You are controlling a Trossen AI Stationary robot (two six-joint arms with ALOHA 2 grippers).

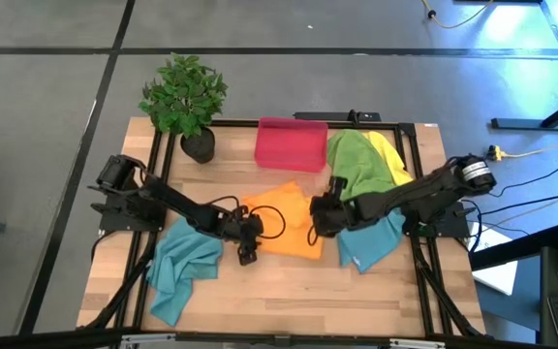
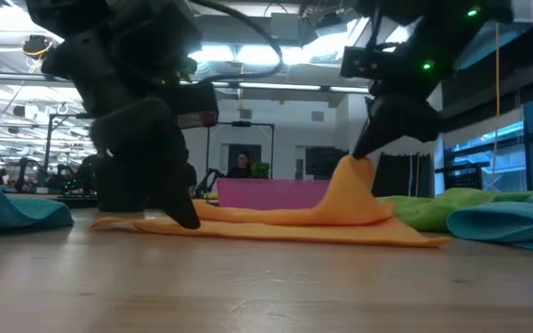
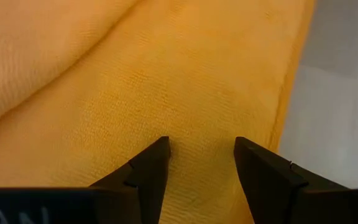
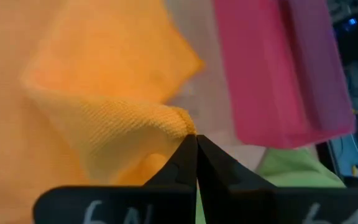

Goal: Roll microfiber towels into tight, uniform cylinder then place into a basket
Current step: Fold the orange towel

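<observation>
Folding stage, orange towel [image 1: 289, 225], frame centre; basket [image 1: 291, 143] above it, upper centre, nothing visible inside.
I had the right gripper [image 4: 196, 144] pinched shut on a raised corner; left gripper [image 3: 201, 163] gaped over flat cloth, holding nothing. Next, I judged: carry corner across, begin rolling.

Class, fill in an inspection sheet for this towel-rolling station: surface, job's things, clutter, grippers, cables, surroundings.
Surface: wooden table, black frame rails.
Job's things: orange towel flat at centre, one edge lifted; green towel and yellow towel heaped beside the pink basket; teal towels left and right.
Clutter: potted plant at the back left corner.
Grippers: left gripper open over the orange towel; right gripper shut on its raised edge.
Cables: black loops on both arms; a yellow-plug lead right.
Surroundings: grey floor, lit room behind.
</observation>
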